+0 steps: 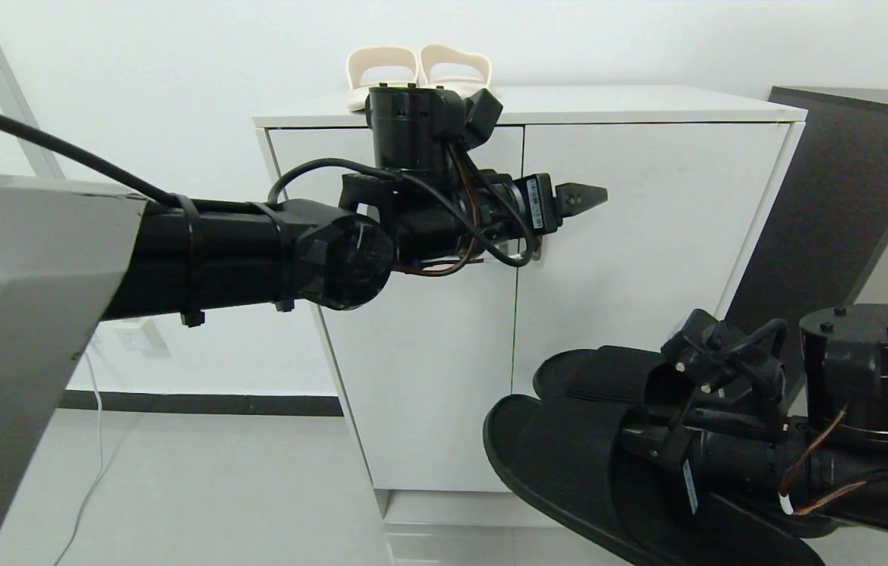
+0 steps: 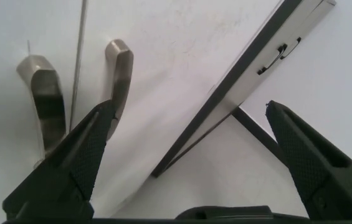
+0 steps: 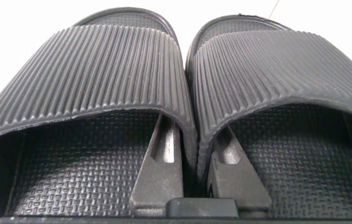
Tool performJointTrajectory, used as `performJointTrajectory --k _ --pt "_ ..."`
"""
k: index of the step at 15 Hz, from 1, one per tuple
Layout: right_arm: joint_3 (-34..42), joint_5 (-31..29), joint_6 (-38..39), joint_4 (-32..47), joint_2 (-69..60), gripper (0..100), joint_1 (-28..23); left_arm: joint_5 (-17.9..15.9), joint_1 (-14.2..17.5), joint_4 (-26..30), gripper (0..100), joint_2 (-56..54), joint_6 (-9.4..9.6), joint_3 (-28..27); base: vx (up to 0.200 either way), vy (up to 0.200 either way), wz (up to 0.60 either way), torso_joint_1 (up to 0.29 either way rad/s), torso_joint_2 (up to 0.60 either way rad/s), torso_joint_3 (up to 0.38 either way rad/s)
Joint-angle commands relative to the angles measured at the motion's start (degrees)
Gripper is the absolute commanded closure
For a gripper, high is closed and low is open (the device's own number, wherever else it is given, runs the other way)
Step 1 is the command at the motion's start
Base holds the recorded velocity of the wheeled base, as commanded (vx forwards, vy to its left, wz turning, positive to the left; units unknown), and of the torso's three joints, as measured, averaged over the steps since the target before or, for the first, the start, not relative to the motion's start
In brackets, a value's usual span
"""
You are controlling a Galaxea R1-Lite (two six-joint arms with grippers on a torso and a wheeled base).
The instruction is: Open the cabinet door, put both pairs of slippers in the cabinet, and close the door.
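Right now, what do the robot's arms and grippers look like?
Both arms are black, with cylindrical joints, looping black cables, red-brown wires and a white label near each wrist. The left gripper and right gripper have tapered black fingers.

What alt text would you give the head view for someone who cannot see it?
The right gripper holds a pair of black slippers low in front of a closed white cabinet. The left gripper, open, is raised before its doors, and cream slippers sit on top.

White cable [image 1: 96,440] hangs by a wall socket [image 1: 132,336] above a black baseboard [image 1: 200,404].
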Motion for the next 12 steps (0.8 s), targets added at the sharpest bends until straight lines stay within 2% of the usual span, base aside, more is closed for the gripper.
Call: performJointTrajectory --k 1,4,6,7,12 --pt "0.0 0.0 0.0 0.0 0.1 100 0.0 0.0 0.0 1.2 0 0.9 -0.13 -1.6 0.0 0.0 0.0 0.0 0.0 0.0" --pt "0.0 0.0 -0.1 0.1 0.0 100 0.0 -0.3 0.0 3.3 0 2.0 -0.3 -4.7 0.0 0.0 0.0 0.0 0.0 0.0" --pt "0.0 0.0 -0.1 0.1 0.0 100 0.0 -0.5 0.0 3.3 0 2.2 -0.3 -4.8 0.0 0.0 0.0 0.0 0.0 0.0" --pt "0.0 0.0 -0.1 0.1 0.0 100 0.0 -0.5 0.0 3.3 100 2.4 -0.39 -4.9 0.0 0.0 0.0 0.0 0.0 0.0" --pt "0.1 0.0 -0.2 0.1 0.0 100 0.0 -0.6 0.2 3.3 100 3.2 -0.48 -5.8 0.0 0.0 0.0 0.0 0.0 0.0"
